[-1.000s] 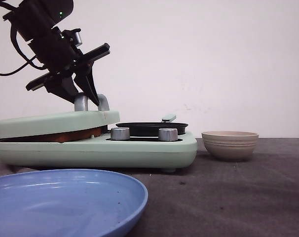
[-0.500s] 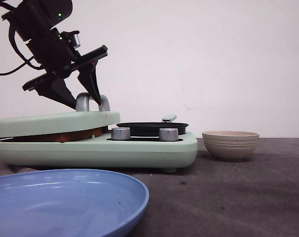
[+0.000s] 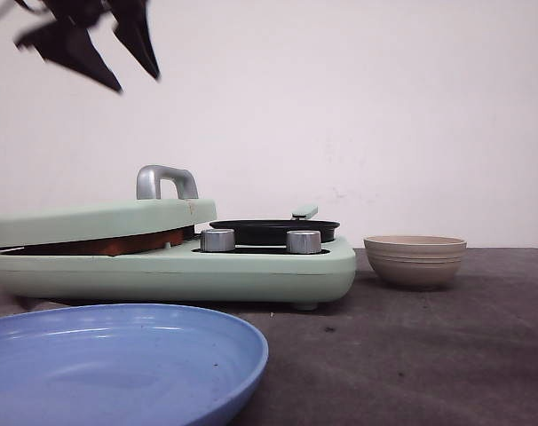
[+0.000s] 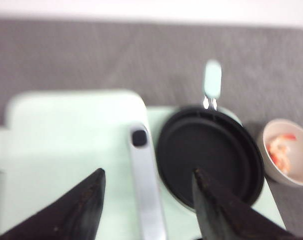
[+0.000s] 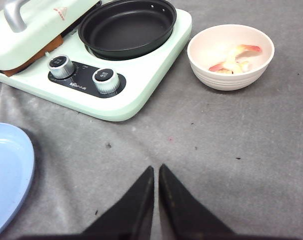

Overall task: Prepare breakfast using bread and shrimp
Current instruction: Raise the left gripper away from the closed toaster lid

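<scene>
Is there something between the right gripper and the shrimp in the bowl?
Nothing visible. In the right wrist view, only bare grey cloth lies between the right gripper and the beige bowl holding the shrimp. The bowl is uncovered.

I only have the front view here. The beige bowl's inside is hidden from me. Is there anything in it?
Observer: Yes, the right wrist view shows the shrimp lying in the bowl.
Operator: And the black pan on the appliance?
Observer: The pan has nothing in it.
Operator: The right arm is barely in my frame. How is its gripper?
Observer: The right gripper is shut, hanging over bare cloth in front of the appliance.
Operator: The left one?
Observer: The left gripper is open, above the lid handle.
</scene>
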Available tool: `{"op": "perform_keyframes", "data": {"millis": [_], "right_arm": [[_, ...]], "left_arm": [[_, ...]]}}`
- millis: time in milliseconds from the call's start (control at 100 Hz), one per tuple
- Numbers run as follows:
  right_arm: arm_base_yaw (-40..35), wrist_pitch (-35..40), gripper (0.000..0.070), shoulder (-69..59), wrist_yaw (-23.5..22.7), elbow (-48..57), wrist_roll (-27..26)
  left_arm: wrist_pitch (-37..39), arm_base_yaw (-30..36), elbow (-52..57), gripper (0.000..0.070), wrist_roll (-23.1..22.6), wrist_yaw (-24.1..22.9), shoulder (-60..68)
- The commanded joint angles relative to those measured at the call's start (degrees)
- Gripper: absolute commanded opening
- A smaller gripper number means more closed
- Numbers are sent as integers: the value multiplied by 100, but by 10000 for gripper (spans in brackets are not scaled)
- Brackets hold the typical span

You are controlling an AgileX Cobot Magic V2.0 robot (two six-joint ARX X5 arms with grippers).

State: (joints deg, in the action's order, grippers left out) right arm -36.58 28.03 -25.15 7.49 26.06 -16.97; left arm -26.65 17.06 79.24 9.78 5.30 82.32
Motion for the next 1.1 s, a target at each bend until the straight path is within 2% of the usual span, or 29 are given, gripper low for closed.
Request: {"op": "perform_keyframes", "data": {"millis": [0, 150, 250, 320, 560, 700, 820, 950, 1090], "right_arm": [[-42, -44, 8, -17, 7, 17, -81], [-39, -33, 21, -20, -13, 33, -337], [-37, -26, 102, -24, -11, 50, -426], [-33, -15, 131, -24, -11, 76, -555], [125, 129, 136, -264, 2, 426, -721], [330, 254, 155, -778, -177, 861, -605], [540, 339, 227, -1360, -317, 1279, -455], [839, 490, 227, -2087, -448, 1810, -157], [1294, 688, 227, -2942, -623, 2468, 240]], "left_arm": [[-11, -26, 98, 284, -337, -105, -118], [-59, -170, 96, 284, -479, -153, -704], [-72, -267, 96, 284, -503, -170, -1067], [-105, -315, 96, 284, -564, -195, -1287], [-118, -365, -7, 284, -662, -188, -1919], [-74, -367, -315, 284, -793, -190, -2264], [142, -372, -820, 284, -973, -190, -2662], [595, -393, -1539, 284, -979, -188, -3198], [723, -393, -2249, 284, -927, -188, -3812]]}}
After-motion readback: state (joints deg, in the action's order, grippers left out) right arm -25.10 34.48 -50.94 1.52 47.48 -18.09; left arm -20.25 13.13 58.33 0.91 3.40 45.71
